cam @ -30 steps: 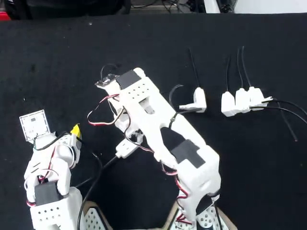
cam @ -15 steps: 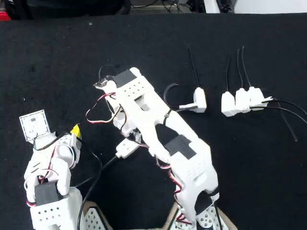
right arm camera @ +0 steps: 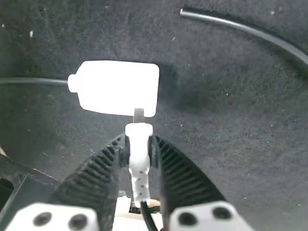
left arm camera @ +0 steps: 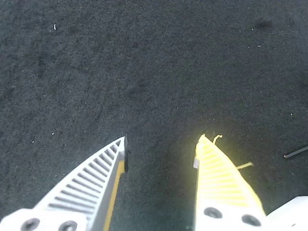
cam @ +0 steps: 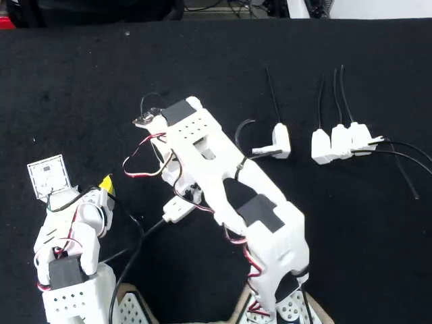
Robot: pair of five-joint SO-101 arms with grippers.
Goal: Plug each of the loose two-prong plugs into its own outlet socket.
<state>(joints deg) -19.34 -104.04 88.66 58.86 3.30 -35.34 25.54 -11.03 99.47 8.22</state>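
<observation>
Right wrist view: right gripper (right arm camera: 138, 140) pinches plug (right arm camera: 139, 161) at outlet socket (right arm camera: 118, 88).

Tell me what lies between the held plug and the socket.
Right wrist view: only the dark prong of the plug spans the gap to the socket; nothing else lies there.

No text, numbers or signs can be read anywhere. White square card (cam: 48, 175) beside the left arm (cam: 74, 229) carries faint dark marks, too small to make out.
</observation>
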